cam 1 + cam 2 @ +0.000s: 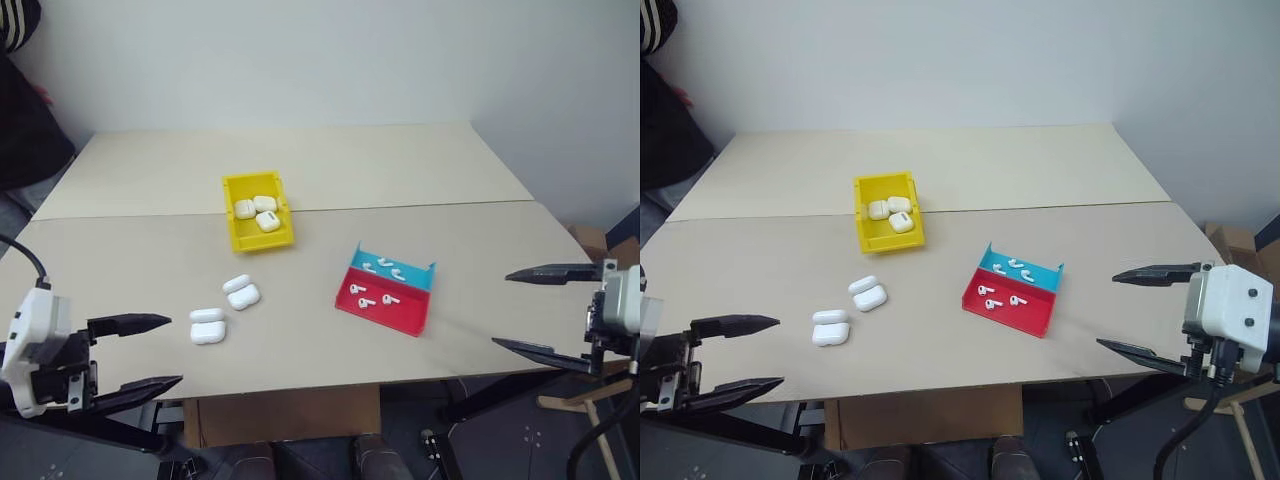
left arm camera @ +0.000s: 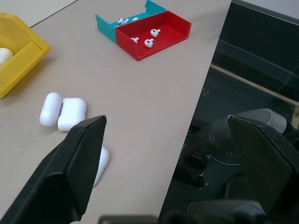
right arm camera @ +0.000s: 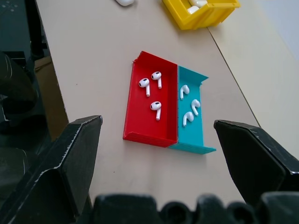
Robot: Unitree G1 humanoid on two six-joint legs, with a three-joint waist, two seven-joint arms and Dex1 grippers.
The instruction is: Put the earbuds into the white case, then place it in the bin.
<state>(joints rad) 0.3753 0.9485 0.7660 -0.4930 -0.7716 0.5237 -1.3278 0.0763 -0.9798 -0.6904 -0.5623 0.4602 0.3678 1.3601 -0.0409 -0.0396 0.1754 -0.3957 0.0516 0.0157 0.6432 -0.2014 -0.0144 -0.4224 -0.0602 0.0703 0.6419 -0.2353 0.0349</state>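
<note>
While both hands, left hand (image 1: 150, 352) and right hand (image 1: 530, 308), hover wide and empty, the earbuds (image 3: 152, 88) probably need picking into an open white case (image 1: 241, 291).

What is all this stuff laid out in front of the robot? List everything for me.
Table: one, beige, two boards joined by a seam.
Bin: one, yellow, mid-table near the seam.
Cases in bin: three, white, closed.
Open cases: two, white, on the table nearer the robot than the bin, lids open.
Tray: one, half red, half blue, to the right of the cases.
Earbuds: six, white, three in the red half, three in the blue.
Person: one, dark clothing, far left corner.
Left gripper: black fingers, open, empty.
Right gripper: black fingers, open, empty.
</note>
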